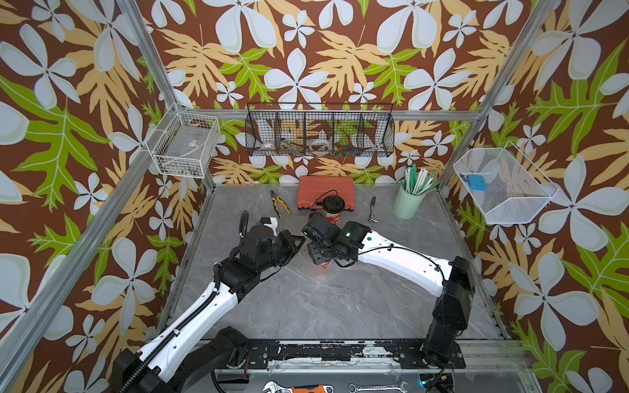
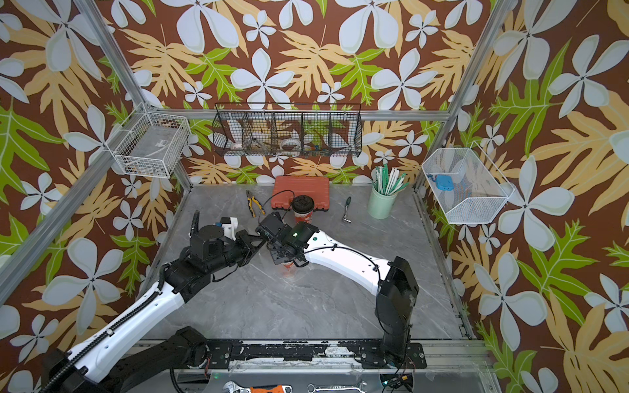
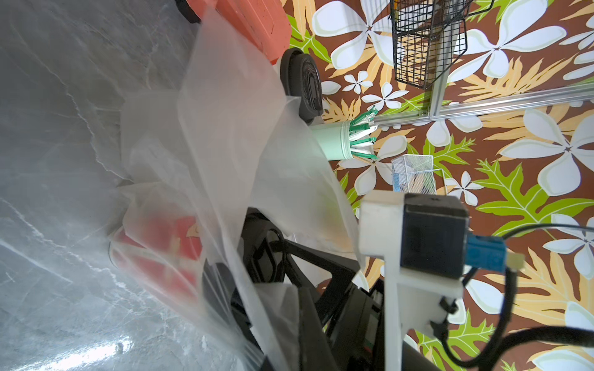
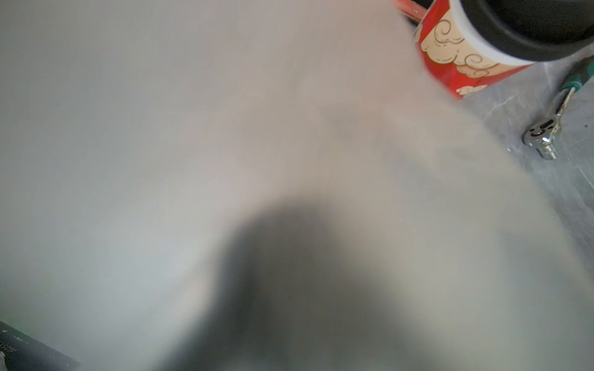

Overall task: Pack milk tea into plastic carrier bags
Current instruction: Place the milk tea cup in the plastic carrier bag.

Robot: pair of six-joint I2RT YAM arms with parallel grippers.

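Both grippers meet mid-table over a milk tea cup (image 1: 321,268) veiled by its film bag (image 3: 225,128); left gripper (image 1: 296,243) pinched shut, seemingly on film, hold of the right gripper (image 1: 319,259) unclear, so ease the film up slowly.

Both top views bright, even, sharp. Left wrist view: glare on the bench (image 3: 122,347). Right wrist view: carrier bag (image 4: 193,112) near lens, heavily out of focus

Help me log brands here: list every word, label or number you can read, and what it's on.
No text is legible.
Combination wrench: stamped lettering, too small to read.
Clear box in the white wire basket: label, too small.
Milk tea lid: raised marks, blurred.
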